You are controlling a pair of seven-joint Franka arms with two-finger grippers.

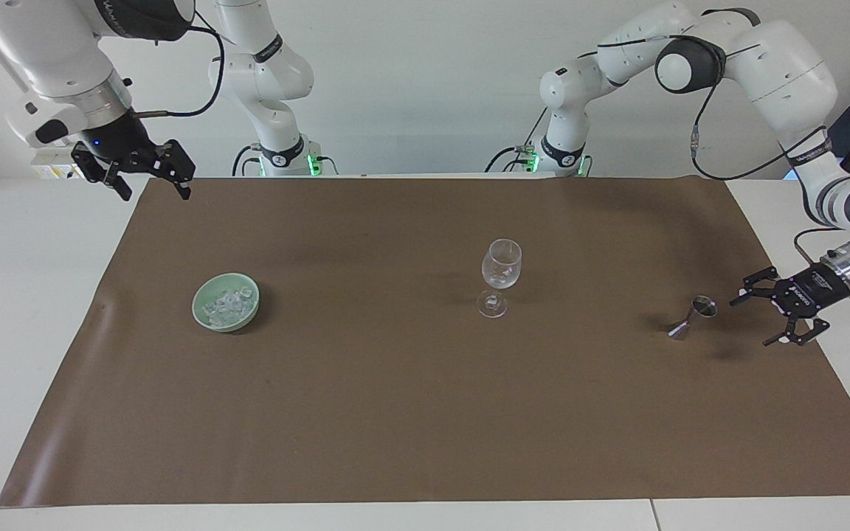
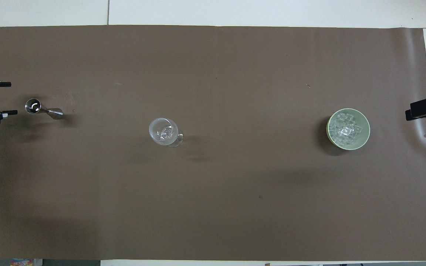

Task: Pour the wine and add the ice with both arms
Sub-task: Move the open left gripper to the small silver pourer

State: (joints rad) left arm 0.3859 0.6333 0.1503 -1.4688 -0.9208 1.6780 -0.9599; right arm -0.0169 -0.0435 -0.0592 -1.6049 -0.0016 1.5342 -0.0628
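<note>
From my remote station I saw the brown mat (image 1: 425,413) spread over most of the white table (image 1: 19,295), carrying three things in a row along its length. The pale green bowl (image 1: 226,302) sat toward the right arm's end of the mat, and the ice (image 1: 227,304) lay piled inside it as small clear chunks. Near the middle of the mat, the clear stemmed glass (image 1: 500,287) stood upright. Toward the left arm's end, close to that short edge of the mat, the small metal jigger (image 1: 693,317) stood on its narrow cone with its open cup up.

My left gripper (image 1: 766,321) hung low over the mat's edge at the left arm's end, just beside the jigger and level with it. Its fingers (image 2: 6,84) were spread wide apart, pointing toward the jigger, and they held nothing; a gap showed between them and the jigger's cup in both views.

My right gripper (image 1: 152,184) waited in the air by the middle of the mat's short edge at the right arm's end, well apart from the bowl. Its fingers were released too and grasped nothing. In the overhead view only a black part of it showed at the frame's edge beside the bowl's end of the mat.
</note>
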